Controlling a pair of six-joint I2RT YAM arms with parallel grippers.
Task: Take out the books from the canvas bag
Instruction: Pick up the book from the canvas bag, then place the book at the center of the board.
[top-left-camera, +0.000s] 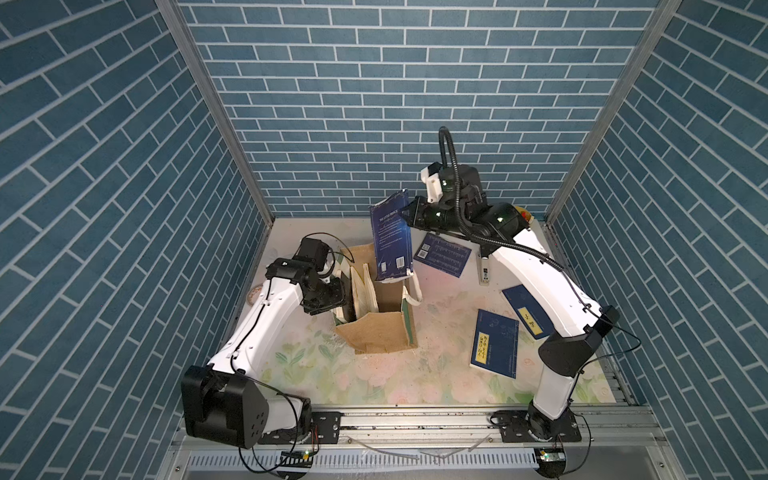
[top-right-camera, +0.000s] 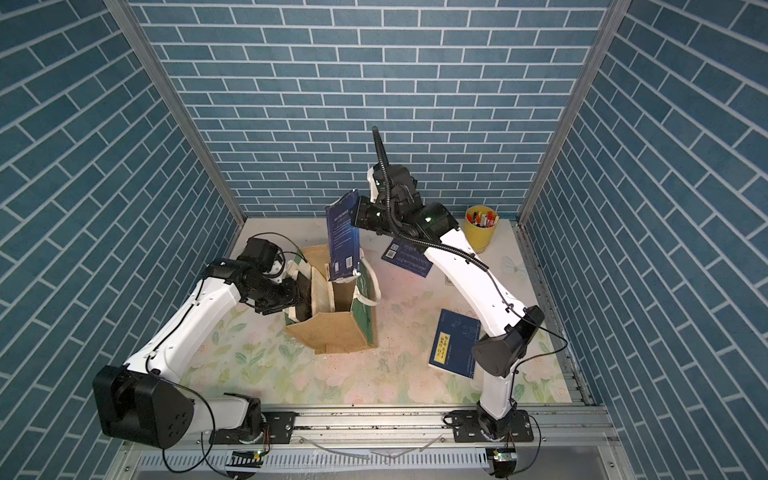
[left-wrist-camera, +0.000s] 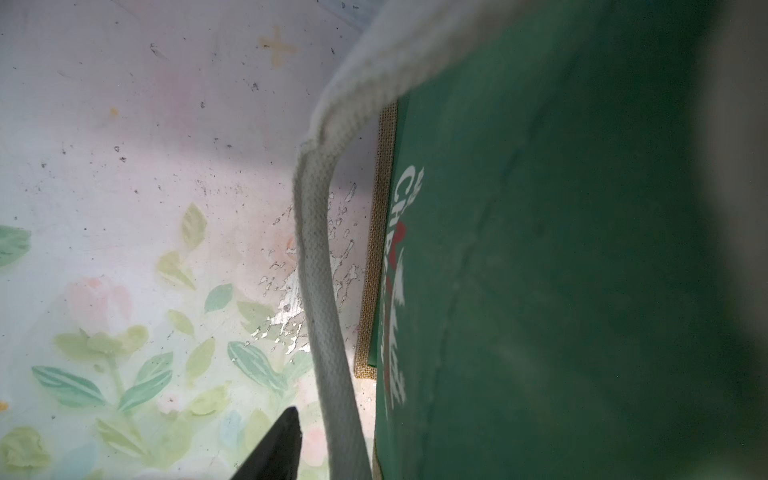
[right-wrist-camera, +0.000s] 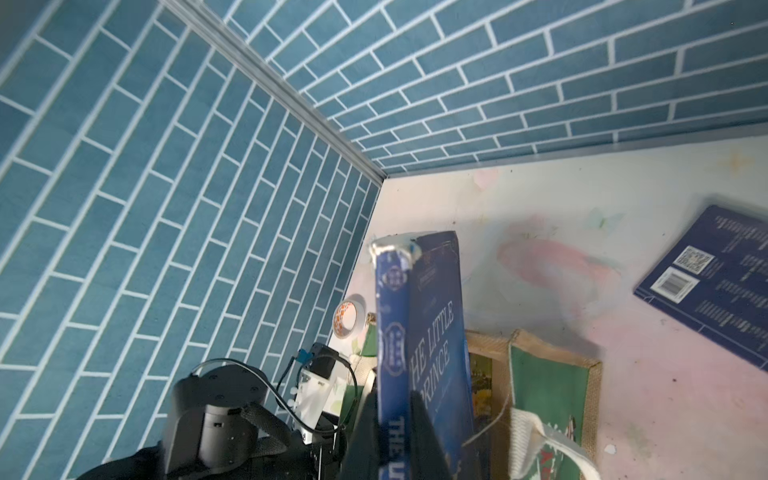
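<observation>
Books here are thin, light paperbacks with limp covers, so each is likely to flex and swing if pinched by a corner. The spine edge, where the block is stiffest, looks the best place to hold, though a glossy cover may slip. One dark blue book hangs nearly upright over the mouth of the canvas bag, its lower end at about rim level; whether it is fully clear cannot be told. The right gripper is closed on the spine edge near the upper end, its fingers flanking the spine, whose lower corner looks frayed. The right arm arches high, forearm reaching roughly level toward the bag. Other books lie flat on the table, apart from the bag: a back-cover-up one, a yellow-strip one and a third partly under the arm. Several more stand inside the bag. The left gripper sits low against the green side panel beside the rope handle; whether its jaws clamp the wall cannot be told
</observation>
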